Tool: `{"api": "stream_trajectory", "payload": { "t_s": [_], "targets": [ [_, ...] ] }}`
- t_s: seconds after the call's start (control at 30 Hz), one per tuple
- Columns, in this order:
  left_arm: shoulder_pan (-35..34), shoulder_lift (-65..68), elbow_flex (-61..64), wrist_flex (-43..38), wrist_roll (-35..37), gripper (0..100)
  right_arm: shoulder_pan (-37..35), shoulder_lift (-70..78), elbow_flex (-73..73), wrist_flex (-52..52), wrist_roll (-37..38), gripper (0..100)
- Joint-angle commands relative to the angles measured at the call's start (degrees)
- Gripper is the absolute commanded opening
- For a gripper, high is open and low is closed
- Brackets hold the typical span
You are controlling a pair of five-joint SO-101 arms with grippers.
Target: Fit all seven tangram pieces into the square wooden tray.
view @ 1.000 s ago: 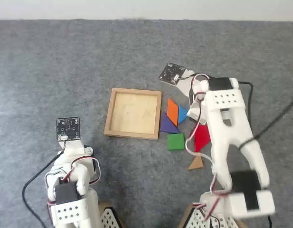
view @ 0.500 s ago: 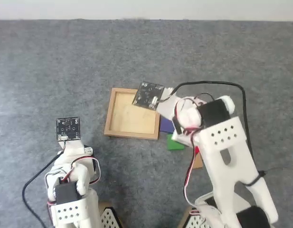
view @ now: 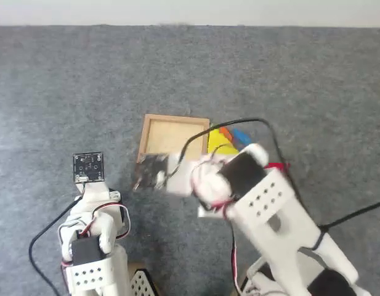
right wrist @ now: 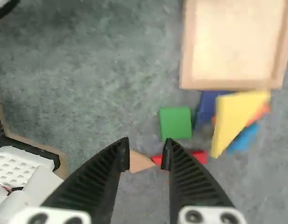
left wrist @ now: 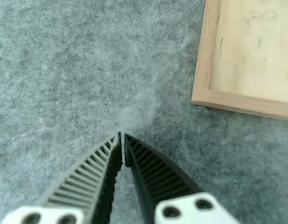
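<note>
No piece is placed: the tray [view: 177, 118] is empty, pieces [view: 222, 142] lying right of it. Right fingers [right wrist: 102, 181] gape empty, left fingers [left wrist: 99, 170] closed. Next, probably grip the green square [right wrist: 175, 122].

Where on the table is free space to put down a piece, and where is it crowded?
Bare: the tray floor, the grey mat between the tray and the left gripper, and the mat beyond the tray's far rim. Crowded: right of the tray, where the yellow piece, green square and others cluster by the right gripper.
</note>
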Motion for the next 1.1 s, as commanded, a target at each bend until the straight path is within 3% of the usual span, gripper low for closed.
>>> {"api": "stream_trajectory", "payload": {
  "t_s": [0.0, 0.1, 0.27, 0.43, 0.53, 0.6, 0.67, 0.9, 1.07],
  "targets": [
    [-0.1, -1.0, -0.7, -0.4, -0.4, 1, -3.8, -2.0, 2.8, -4.6, 0.8, 10.4],
    [-0.2, -1.0, -0.7, -0.3, -0.4, 1, -0.7, -2.2, 6.8, -7.6, 4.9, 10.4],
    [-0.2, -1.0, -0.7, -0.3, -0.4, 1, 15.6, -2.5, 14.0, -16.8, 15.1, 11.0],
    [-0.2, -1.0, -0.7, -0.3, -0.4, 1, 24.4, -1.9, 20.8, -29.1, 14.9, 18.8],
    [-0.2, -1.0, -0.7, -0.3, -0.4, 1, 24.0, -1.8, 23.7, -38.8, -3.3, 27.6],
    [-0.2, -1.0, -0.7, -0.3, -0.4, 1, 22.1, -1.8, 23.6, -42.7, -16.7, 29.0],
    [-0.2, -1.0, -0.7, -0.3, -0.4, 1, 20.4, -1.7, 23.6, -45.8, -25.1, 29.0],
    [-0.3, -1.0, -0.7, 0.5, -0.4, 1, 17.9, 13.3, 18.0, -53.9, -38.7, 29.2],
    [-0.4, -1.0, -0.7, 1.0, -0.4, 1, 19.1, 29.8, 4.7, -49.9, -45.4, 29.2]
  ]
}}
